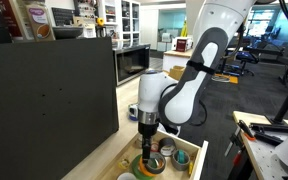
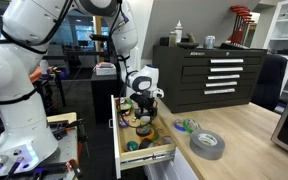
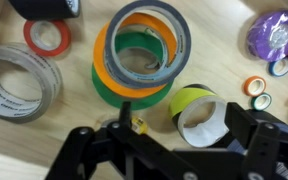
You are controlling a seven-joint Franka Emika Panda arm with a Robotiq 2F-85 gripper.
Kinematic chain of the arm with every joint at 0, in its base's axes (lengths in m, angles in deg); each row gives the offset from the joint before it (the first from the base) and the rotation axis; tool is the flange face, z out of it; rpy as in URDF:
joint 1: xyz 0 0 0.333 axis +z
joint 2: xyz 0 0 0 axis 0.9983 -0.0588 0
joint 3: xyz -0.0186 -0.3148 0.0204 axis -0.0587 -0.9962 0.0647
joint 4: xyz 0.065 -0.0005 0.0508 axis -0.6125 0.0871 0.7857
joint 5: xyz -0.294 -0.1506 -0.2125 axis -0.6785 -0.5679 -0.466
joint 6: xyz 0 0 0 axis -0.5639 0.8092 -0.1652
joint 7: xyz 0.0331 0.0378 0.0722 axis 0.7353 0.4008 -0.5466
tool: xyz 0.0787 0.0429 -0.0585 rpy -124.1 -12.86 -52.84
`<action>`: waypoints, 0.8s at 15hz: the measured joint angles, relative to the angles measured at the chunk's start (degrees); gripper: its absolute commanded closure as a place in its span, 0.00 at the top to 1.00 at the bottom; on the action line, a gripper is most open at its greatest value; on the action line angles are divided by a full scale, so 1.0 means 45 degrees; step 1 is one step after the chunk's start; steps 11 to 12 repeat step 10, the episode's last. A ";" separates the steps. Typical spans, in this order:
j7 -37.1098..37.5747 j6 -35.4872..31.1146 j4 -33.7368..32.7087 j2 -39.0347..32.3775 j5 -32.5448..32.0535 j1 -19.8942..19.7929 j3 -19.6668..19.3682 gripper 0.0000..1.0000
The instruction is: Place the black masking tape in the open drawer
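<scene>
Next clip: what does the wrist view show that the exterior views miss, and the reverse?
Clearer in the wrist view: single rolls lying in the open drawer, namely a stacked grey, orange and green pile, a yellow-green roll, a red ring, a purple roll and part of a black roll at the top edge. Only the exterior views: the arm, a wide grey roll on the tabletop and a black cabinet. Shared: the gripper low over the drawer, which holds tape rolls.
</scene>
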State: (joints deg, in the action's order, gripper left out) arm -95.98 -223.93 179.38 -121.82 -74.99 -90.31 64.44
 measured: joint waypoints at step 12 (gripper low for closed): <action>0.2024 0.4156 -0.0021 0.3550 -0.0798 0.1454 -0.2376 1.00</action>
